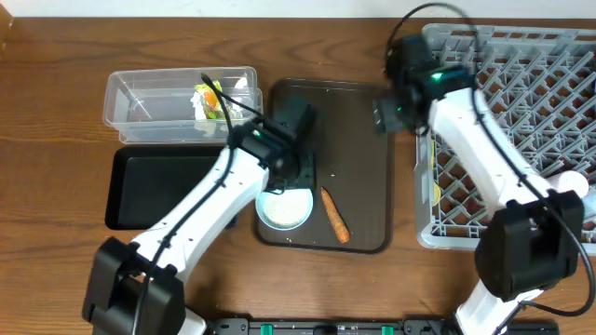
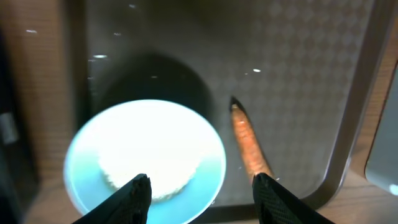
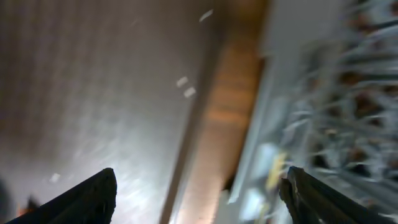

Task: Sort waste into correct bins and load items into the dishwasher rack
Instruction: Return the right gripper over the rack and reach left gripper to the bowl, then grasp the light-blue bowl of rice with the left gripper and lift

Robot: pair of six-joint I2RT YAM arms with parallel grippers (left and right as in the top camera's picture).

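As the left gripper point(image 2: 202, 202) is hovering, partly open, over the round pale blue rice bowl point(image 2: 146, 155), a thin orange carrot piece point(image 2: 249, 146) is lying beside it on the dark brown tray point(image 1: 358, 140), the right gripper point(image 3: 202, 199) spread wider.

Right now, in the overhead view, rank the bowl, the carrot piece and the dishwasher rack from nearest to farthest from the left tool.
1. Bowl, directly under the left tool.
2. Carrot piece, just right of the bowl.
3. Dishwasher rack, far off to the right.
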